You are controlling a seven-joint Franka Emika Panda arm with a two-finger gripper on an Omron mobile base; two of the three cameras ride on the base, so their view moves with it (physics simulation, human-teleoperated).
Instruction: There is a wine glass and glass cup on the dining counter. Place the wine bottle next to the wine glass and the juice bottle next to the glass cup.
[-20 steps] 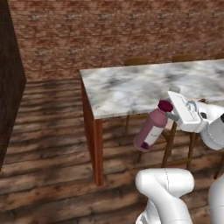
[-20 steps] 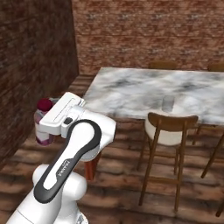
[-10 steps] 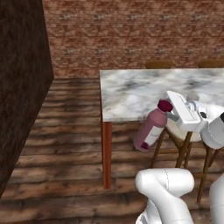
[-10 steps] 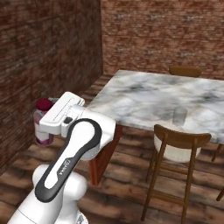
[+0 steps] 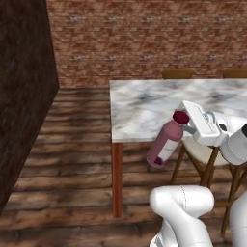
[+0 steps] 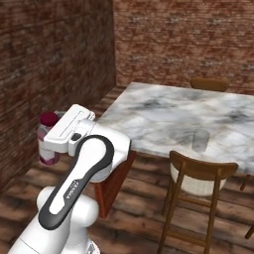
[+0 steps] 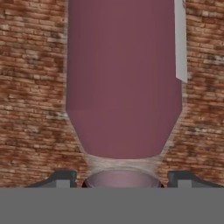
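In the left base view one juice bottle [image 5: 165,143] is seen, tilted, held in the air by its maroon cap at the gripper [image 5: 187,123], in front of the near edge of the dining counter [image 5: 140,106]. Two chair backs are seen behind the counter and one chair [image 5: 205,153] under the arm.

In the right base view the bottle [image 6: 47,139] is partly hidden by the gripper [image 6: 55,130], left of the counter [image 6: 158,111]. One glass cup [image 6: 200,140] stands on the counter near its front edge, which the left view does not show clearly. One chair [image 6: 196,186] stands in front and one behind.

In the hand view the bottle [image 7: 124,78] is seen from close, with a white label edge; no writing can be read. The gripper [image 7: 122,177] is closed on the bottle's neck.
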